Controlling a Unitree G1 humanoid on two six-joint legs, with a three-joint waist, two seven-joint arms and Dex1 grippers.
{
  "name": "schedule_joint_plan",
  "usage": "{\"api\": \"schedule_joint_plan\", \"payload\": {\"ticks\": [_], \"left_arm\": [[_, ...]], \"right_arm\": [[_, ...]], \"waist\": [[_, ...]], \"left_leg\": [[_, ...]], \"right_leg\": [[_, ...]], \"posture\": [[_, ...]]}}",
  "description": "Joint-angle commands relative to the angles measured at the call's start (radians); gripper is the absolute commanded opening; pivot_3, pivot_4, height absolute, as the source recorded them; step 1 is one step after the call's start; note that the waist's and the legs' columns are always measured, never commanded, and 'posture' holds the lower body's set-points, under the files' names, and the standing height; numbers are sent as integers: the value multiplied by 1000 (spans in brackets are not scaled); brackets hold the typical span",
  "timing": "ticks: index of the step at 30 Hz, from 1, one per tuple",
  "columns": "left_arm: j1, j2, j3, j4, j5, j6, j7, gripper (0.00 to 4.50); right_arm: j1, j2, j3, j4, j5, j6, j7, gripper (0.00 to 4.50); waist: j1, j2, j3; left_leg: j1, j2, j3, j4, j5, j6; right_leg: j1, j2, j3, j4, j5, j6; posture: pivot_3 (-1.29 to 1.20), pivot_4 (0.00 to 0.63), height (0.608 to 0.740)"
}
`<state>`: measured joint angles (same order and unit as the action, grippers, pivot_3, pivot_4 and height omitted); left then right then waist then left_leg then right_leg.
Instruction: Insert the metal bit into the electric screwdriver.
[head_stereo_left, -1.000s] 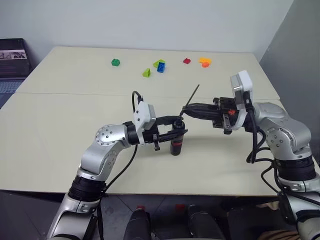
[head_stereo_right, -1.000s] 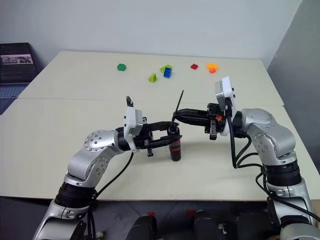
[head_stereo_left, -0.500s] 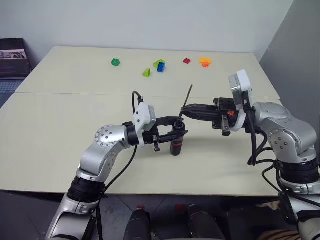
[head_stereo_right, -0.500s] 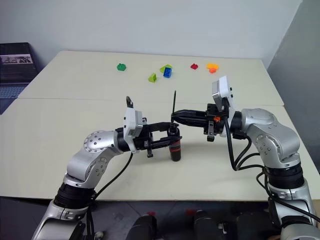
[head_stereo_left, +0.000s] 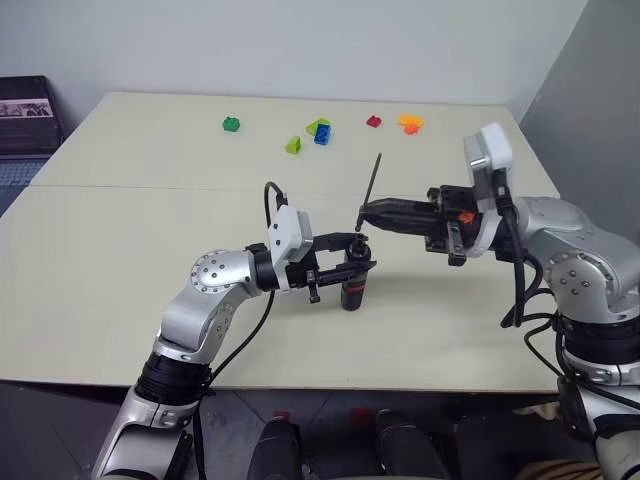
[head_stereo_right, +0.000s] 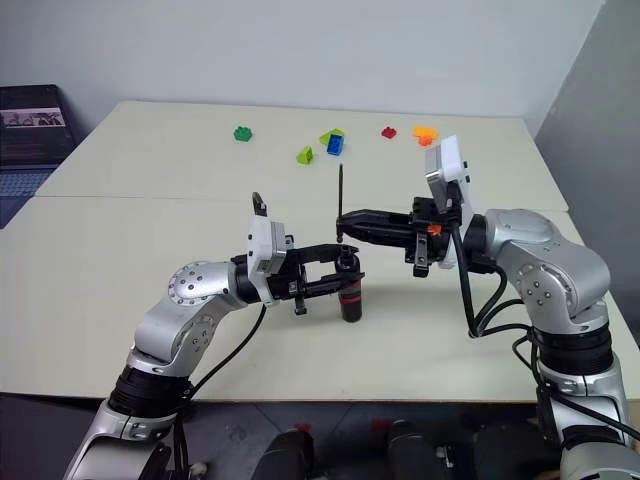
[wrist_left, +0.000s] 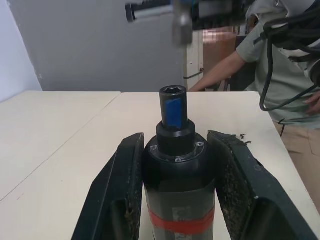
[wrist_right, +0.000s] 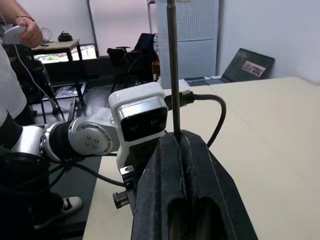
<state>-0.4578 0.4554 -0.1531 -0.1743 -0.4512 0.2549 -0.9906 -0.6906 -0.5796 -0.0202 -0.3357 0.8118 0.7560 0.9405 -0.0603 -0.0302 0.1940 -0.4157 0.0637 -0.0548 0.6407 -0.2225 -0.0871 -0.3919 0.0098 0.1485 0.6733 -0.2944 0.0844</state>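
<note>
Between the closed fingers of the left end effector (head_stereo_left: 352, 268), electric screwdriver (head_stereo_left: 352, 283) gripped upright over the table (head_stereo_left: 120, 250), socket empty; just above it, metal bit (head_stereo_left: 374, 178) pinched upright in the right end effector (head_stereo_left: 364, 211), lowering and seating left.

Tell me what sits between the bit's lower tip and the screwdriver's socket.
Nothing: an open gap separates bit from screwdriver socket in the eye views.
</note>
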Motion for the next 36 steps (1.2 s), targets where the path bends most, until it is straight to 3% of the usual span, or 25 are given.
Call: {"api": "schedule_joint_plan", "payload": {"ticks": [1, 19, 36], "left_arm": [[-6, 12, 6, 20, 60, -10, 38, 1625], [0, 11, 4, 22, 64, -16, 48, 1625], [0, 13, 1, 28, 63, -17, 41, 1625]], "right_arm": [[4, -19, -34, -75, 12, 12, -50, 0], [16, -29, -40, -233, 79, 226, -357, 0], [-24, -23, -63, -268, 191, 279, -459, 0]], "waist": [[0, 0, 0], [0, 0, 0], [-1, 0, 0]], "left_leg": [[0, 0, 0, 0, 0, 0], [0, 0, 2, 0, 0, 0], [-1, 0, 3, -1, 0, 0]], "right_leg": [[0, 0, 0, 0, 0, 0], [-2, 0, 2, 0, -2, -3], [-3, 0, 3, 0, -2, -3]], "posture": [[0, 150, 740], [0, 150, 740], [0, 150, 740]]}}
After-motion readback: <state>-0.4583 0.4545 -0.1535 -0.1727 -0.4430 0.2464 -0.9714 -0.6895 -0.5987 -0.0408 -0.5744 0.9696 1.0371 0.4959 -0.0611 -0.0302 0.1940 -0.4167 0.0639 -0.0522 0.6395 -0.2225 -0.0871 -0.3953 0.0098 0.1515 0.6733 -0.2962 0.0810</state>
